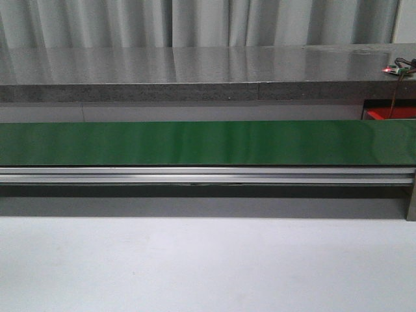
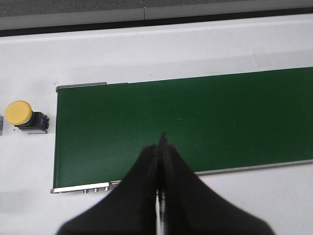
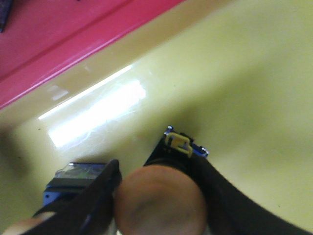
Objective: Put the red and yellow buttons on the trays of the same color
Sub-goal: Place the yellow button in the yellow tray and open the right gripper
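Yellow tray [image 3: 244, 73] is lying under the right gripper [image 3: 156, 181], which is pinching a button [image 3: 161, 200], cap toward the camera; red tray [image 3: 58, 39] is adjoining. Left gripper [image 2: 160, 147], pressed together, is hovering over the green belt [image 2: 220, 117], yellow button [image 2: 22, 116] lying sideways beside the belt's end.

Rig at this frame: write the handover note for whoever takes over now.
Left tool: shut, empty, above the green belt.
Right tool: shut on a yellow-capped button, low over the yellow tray; red tray adjoins it.
Another yellow button sits on the white table off the belt's end.
Done: one button placed on the yellow tray.
Left: release the held button, fetch the other. No red buttons in view.
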`<control>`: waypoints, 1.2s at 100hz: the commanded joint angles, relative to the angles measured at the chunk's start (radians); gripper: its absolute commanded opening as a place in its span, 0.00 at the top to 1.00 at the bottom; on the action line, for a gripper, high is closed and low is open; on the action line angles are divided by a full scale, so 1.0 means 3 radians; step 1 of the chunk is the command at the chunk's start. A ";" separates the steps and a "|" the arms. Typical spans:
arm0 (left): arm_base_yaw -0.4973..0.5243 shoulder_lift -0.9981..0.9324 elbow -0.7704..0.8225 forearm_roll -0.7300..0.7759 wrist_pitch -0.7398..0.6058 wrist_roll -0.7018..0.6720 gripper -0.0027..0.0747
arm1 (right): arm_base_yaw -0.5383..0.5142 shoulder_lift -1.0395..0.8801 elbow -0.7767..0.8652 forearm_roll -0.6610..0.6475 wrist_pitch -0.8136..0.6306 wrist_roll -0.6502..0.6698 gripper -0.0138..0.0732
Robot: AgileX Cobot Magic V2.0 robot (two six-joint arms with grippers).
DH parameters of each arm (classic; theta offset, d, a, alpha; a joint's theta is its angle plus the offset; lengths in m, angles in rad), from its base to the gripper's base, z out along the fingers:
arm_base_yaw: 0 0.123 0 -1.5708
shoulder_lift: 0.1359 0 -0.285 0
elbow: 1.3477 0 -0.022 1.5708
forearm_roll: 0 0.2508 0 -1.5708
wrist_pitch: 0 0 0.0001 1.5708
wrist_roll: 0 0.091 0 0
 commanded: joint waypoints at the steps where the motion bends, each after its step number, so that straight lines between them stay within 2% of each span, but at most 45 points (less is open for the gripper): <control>1: -0.0014 -0.0085 -0.0081 -0.0100 -0.0165 -0.0017 0.99 | -0.0031 -0.0082 -0.0082 0.0016 -0.0120 0.0006 0.40; 9: -0.0014 -0.0085 -0.0081 -0.0100 -0.0165 -0.0017 0.99 | -0.0031 -0.0078 -0.0082 0.0013 -0.0128 0.0006 0.22; 16: -0.0014 -0.0085 -0.0081 -0.0100 -0.0165 -0.0017 0.99 | -0.0031 -0.0097 -0.0082 0.0016 -0.0163 0.0006 0.15; 64: -0.0014 -0.0085 -0.0081 -0.0100 -0.0165 -0.0017 0.99 | -0.0035 -0.0639 -0.0095 -0.0005 -0.0285 0.0029 0.27; 69: -0.0014 -0.0085 -0.0081 -0.0100 -0.0165 -0.0017 0.99 | -0.0017 -0.0740 -0.0095 0.0032 -0.0221 0.0029 0.31; 74: -0.0014 -0.0085 -0.0081 -0.0100 -0.0165 -0.0017 0.99 | 0.0013 -0.0859 -0.0095 0.0061 -0.0141 0.0029 0.39; 86: -0.0014 -0.0085 -0.0081 -0.0100 -0.0165 -0.0017 0.99 | 0.0155 -0.1133 -0.0092 0.0065 0.0006 0.0025 0.73; 95: -0.0014 -0.0085 -0.0081 -0.0100 -0.0165 -0.0017 0.99 | 0.0281 -0.1370 -0.0089 0.0065 0.0036 0.0025 0.94; 120: -0.0014 -0.0085 -0.0081 -0.0100 -0.0165 -0.0017 0.99 | 0.0746 -0.1909 -0.0052 0.0065 0.0210 -0.0176 0.93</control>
